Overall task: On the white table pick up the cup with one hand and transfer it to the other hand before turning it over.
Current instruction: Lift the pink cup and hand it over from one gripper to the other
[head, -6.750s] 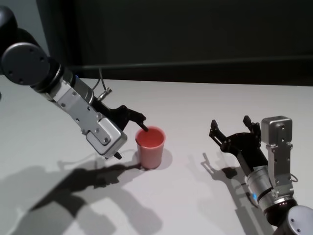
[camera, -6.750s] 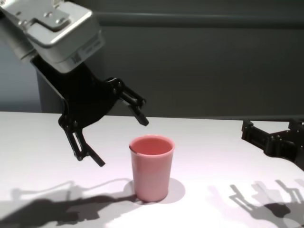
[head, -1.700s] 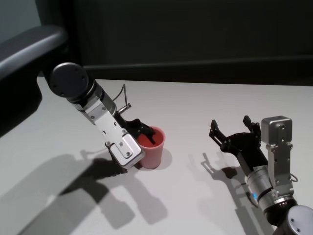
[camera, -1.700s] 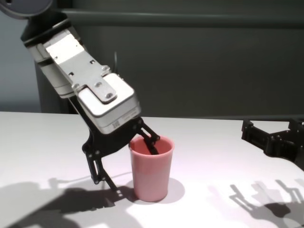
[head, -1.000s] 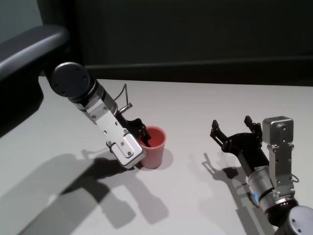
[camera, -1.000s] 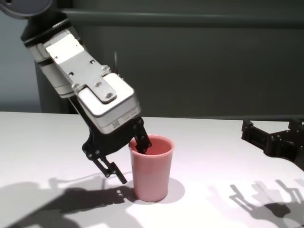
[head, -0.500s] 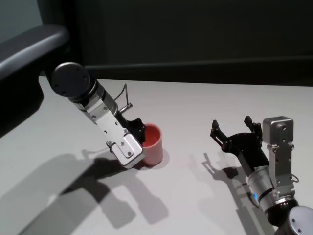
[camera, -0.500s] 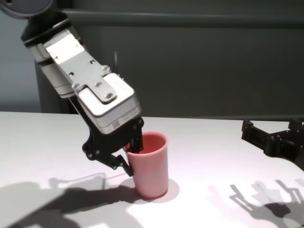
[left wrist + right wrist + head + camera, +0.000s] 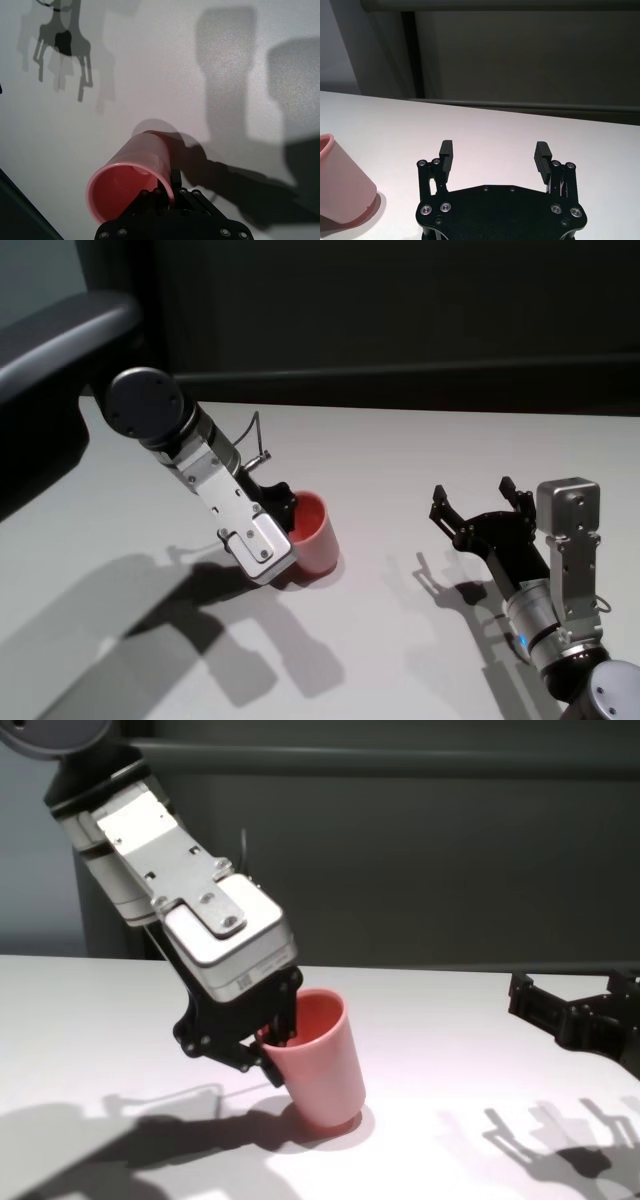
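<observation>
Left gripper [image 9: 272, 1045] pinched shut on tilted cup [image 9: 318, 1060] rim; I lift next toward wide-open, empty right gripper [image 9: 480, 508].

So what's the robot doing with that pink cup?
The robot's left end effector has pinched the rim of the pink cup, with one finger inside and one outside. The cup is tipped over to one side, its base at or just above the white table. The right end effector waits open over the table on the other side, not touching anything. It looks like the cup is just being picked up, and it hasn't been handed over yet.
</observation>
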Available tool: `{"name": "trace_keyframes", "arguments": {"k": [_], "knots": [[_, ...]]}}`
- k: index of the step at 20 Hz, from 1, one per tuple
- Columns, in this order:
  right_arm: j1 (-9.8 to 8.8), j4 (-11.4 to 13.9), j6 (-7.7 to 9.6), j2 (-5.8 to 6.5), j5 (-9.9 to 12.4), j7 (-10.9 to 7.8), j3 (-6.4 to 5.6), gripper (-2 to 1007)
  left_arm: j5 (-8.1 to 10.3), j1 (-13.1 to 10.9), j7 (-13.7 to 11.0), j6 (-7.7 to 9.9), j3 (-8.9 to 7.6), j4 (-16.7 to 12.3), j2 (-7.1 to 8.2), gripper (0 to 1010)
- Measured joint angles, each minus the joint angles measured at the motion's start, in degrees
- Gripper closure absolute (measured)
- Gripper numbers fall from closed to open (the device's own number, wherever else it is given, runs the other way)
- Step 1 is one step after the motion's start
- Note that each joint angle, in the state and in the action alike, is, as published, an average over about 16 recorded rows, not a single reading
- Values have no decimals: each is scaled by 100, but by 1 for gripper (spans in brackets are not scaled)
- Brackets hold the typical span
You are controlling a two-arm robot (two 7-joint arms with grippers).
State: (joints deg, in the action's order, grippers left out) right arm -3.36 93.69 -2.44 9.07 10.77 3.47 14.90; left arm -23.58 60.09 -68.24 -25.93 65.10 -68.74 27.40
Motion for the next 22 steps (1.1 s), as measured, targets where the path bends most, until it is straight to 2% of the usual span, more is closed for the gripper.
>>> {"name": "trace_keyframes", "arguments": {"k": [6,13,18,22], "knots": [[0,0,0,0,0,0,0,5,-4,-1,97,40,-24,-118,131,970],[0,0,0,0,0,0,0,5,61,-16,384,76,-123,-372,418,970],[0,0,0,0,0,0,0,5,308,-59,692,-28,-277,-510,635,970],[0,0,0,0,0,0,0,5,657,-119,929,-217,-437,-510,741,970]]}}
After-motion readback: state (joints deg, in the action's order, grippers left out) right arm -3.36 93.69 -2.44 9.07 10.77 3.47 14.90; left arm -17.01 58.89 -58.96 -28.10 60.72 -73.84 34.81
